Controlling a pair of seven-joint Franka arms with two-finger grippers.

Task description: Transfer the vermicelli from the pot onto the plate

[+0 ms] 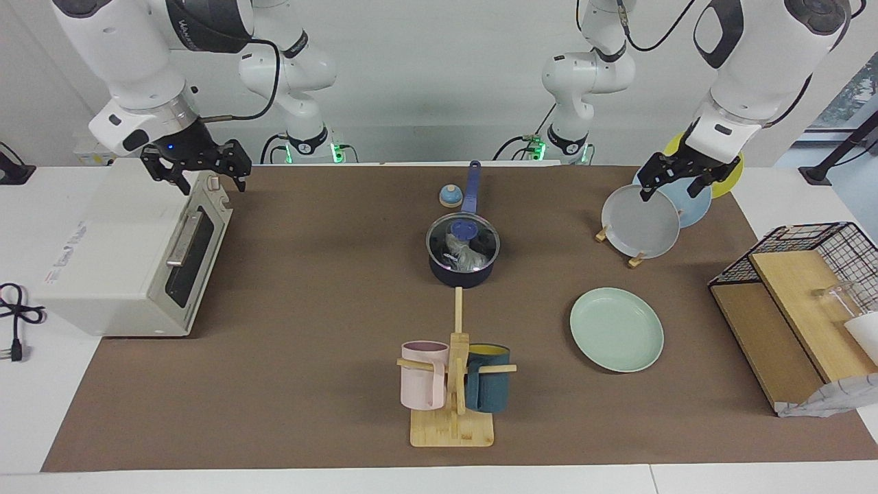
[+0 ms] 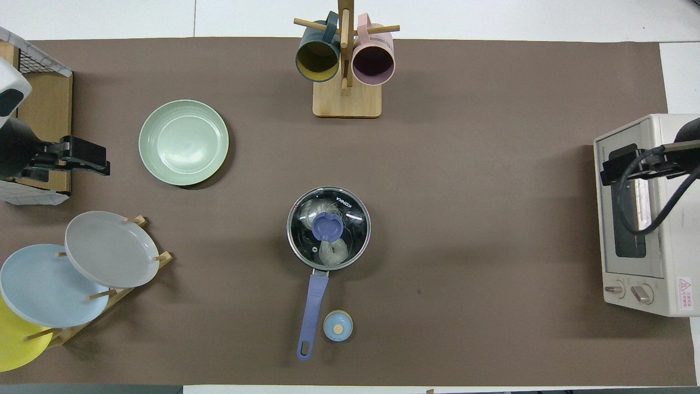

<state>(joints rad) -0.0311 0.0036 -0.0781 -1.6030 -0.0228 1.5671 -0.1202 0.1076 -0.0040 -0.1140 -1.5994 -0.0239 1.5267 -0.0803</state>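
Vermicelli point(image 2: 328, 249) sat inside pot point(image 1: 461, 273) at mid-table, two whitish bundles seen through glass lid point(image 2: 328, 227) with blue knob, lid on the pot. Pot handle point(image 2: 313, 314) pointed toward the robots. Small round blue timer point(image 2: 337, 326) lay just beside the handle, apart from it. Plate point(image 2: 183, 142), mint green, lay bare and flat toward the left arm's end, farther from the robots than the pot and well apart from it. Mug stand point(image 1: 453, 425) stood farther from the robots than the pot, pink mug point(image 1: 424, 384) and dark teal mug point(image 1: 488, 387) hung on its pegs. Plate rack point(image 2: 104, 293) toward the left arm's end held grey plate point(image 2: 109, 249), light blue plate point(image 2: 46, 284) and yellow plate point(image 2: 13, 342) tilted on edge. Left gripper point(image 1: 675, 180) hung over the table, fingers spread wide, holding nothing. Right gripper point(image 1: 199, 175) hung over the toaster oven point(image 1: 130, 261) at the right arm's end, fingers wide, holding nothing. Wire basket point(image 1: 809, 247) with wooden boards sat at the left arm's end.
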